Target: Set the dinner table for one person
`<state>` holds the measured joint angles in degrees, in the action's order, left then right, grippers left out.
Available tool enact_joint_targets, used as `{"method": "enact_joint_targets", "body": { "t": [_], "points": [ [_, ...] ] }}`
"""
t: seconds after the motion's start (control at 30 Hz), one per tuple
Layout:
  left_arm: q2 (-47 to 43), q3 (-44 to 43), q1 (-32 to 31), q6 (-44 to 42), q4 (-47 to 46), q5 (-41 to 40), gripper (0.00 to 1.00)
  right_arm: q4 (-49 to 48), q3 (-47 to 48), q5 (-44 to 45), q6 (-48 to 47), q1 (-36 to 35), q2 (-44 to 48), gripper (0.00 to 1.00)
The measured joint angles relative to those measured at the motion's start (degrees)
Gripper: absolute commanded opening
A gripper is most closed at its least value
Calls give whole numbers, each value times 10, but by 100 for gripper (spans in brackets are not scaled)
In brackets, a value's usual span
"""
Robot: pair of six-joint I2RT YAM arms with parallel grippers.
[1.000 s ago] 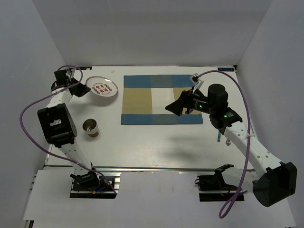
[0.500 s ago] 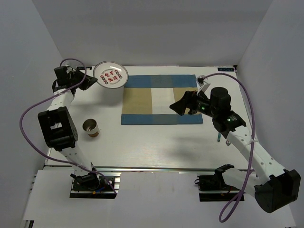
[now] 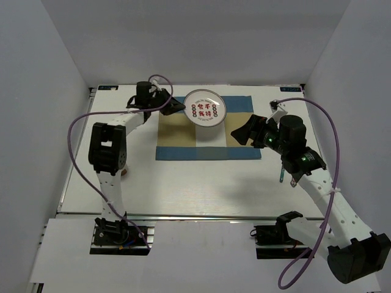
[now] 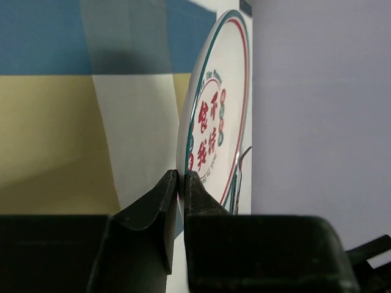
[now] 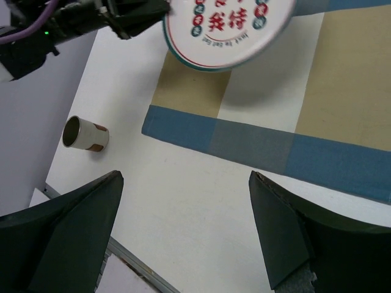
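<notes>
Left gripper (image 4: 181, 177) pinches only the rim of round white red-lettered plate (image 3: 205, 110) above blue-and-tan checked cloth placemat (image 3: 183, 152), right gripper (image 3: 239, 135) spread wide: plate may slip.

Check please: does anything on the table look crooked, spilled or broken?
Nothing looks spilled or broken. The placemat lies flat and straight on the table. The plate is off the table, gripped by its rim in the left gripper, over the placemat. Whether the cup stands or lies over is unclear.
</notes>
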<state>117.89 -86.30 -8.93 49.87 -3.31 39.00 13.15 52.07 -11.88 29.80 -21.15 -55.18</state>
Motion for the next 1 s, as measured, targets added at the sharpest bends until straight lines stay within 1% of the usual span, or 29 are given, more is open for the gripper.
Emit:
{"method": "enact_joint_targets", "body": {
  "t": [0.13,0.23,0.47,0.63,0.77,0.87,0.9,1.0],
  "points": [
    [64,-42,-37,1,11,-12,0,18,0,2,-1,8,15,89],
    [81,-44,-49,1,20,-22,0,34,0,2,-3,14,28,89],
    [100,-44,-51,-3,16,-28,0,48,0,0,-9,22,50,89],
    [128,-44,-51,-4,21,-31,0,49,0,-3,-11,24,51,89],
    [132,-44,-51,-5,29,-31,1,49,0,-7,-13,25,51,89],
    [132,-44,-51,-8,34,-36,30,49,0,-11,-13,27,51,89],
    [132,-44,-52,-10,40,-39,42,49,0,-12,-13,27,51,89],
    [127,-42,-54,-19,60,-55,57,49,0,-15,-14,28,51,89]
  ]
}}
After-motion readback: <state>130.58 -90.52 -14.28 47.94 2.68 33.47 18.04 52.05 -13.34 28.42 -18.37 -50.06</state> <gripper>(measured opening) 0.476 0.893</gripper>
